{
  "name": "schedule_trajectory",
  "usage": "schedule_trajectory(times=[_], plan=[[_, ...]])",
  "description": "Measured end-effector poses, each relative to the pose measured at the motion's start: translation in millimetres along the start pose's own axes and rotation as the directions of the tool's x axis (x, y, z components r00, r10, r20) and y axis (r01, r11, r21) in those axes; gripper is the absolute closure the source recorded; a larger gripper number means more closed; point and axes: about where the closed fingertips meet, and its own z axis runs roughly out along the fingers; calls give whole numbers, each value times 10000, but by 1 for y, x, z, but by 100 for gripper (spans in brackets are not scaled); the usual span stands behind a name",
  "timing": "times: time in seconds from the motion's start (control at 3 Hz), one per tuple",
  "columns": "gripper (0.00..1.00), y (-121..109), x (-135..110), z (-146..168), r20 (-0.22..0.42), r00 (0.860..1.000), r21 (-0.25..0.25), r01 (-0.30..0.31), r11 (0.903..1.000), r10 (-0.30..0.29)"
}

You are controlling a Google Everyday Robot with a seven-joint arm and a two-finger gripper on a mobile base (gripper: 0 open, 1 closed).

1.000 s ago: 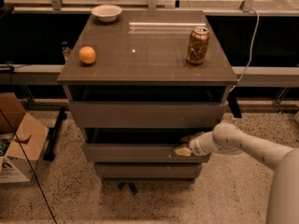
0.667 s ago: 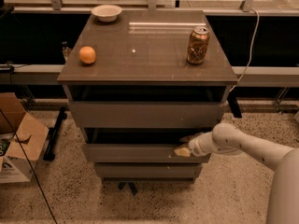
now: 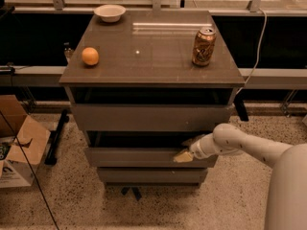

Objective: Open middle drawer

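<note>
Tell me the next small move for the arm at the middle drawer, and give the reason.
Probably opening the fingers and repositioning at the drawer's edge, not pulling yet. The gripper sits at the top edge of the middle drawer, right of centre, by the dark gap above the handleless front. No tray interior shows, so the drawer looks barely open at most.

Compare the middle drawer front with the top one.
The middle drawer front looks narrower and shorter than the top drawer front. The gripper is at the middle drawer's right upper edge; nothing touches the top drawer. Both are plain grey, handleless, with a dark gap above.
</note>
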Motion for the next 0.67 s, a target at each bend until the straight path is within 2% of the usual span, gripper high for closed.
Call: schedule_trajectory(times=[0.33, 0.67], plan=[[0, 8, 7, 4, -729, 9944, -315, 744, 9967, -765], [0, 13, 15, 2, -1169, 9830, -556, 1358, 9892, -1416]])
